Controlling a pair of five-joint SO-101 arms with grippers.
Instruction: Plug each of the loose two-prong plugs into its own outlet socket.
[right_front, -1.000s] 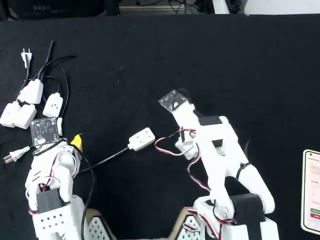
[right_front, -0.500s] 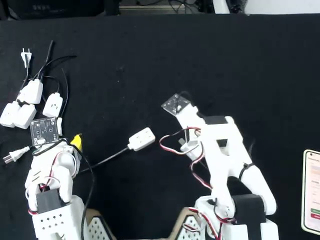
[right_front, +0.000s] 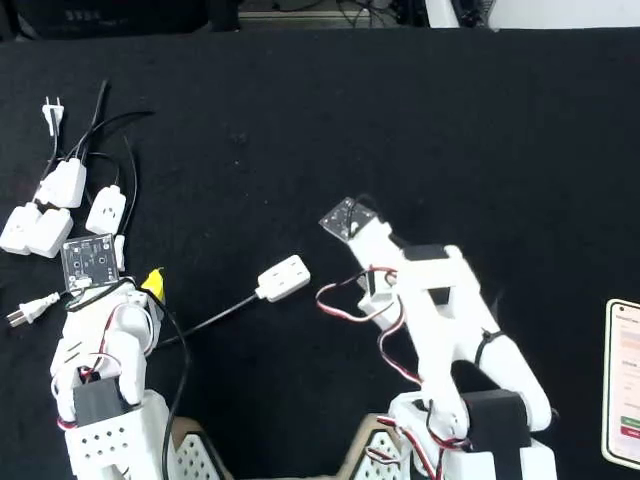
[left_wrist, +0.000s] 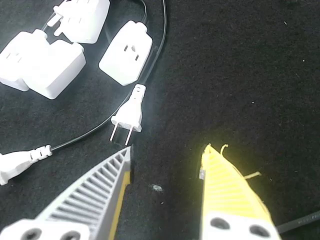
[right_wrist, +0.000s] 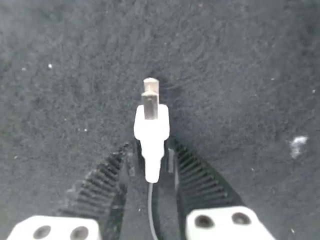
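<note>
Right wrist view shows a white two-prong plug (right_wrist: 151, 131) pinched by its body between the ribbed fingers (right_wrist: 106, 186) of the right gripper (right_wrist: 150, 155). Its prongs point straight ahead over the black table (right_wrist: 250, 60), and its thin cord trails back between the jaws. I judge it is held this way so the prongs are free to meet the slots head-on. In the high view the lone outlet socket (right_front: 283, 277) lies near this gripper but apart from it, and is the likely target. The left gripper (left_wrist: 165, 152) hangs spread wide and empty above a second plug (left_wrist: 127, 114), which lies flat with its prongs toward the gripper, beside a cluster of white sockets (left_wrist: 125, 52). It seems lined up for a pick. Compared with a second ago, the right gripper has drawn slightly back toward its base; the left arm and the lone socket have not moved
</note>
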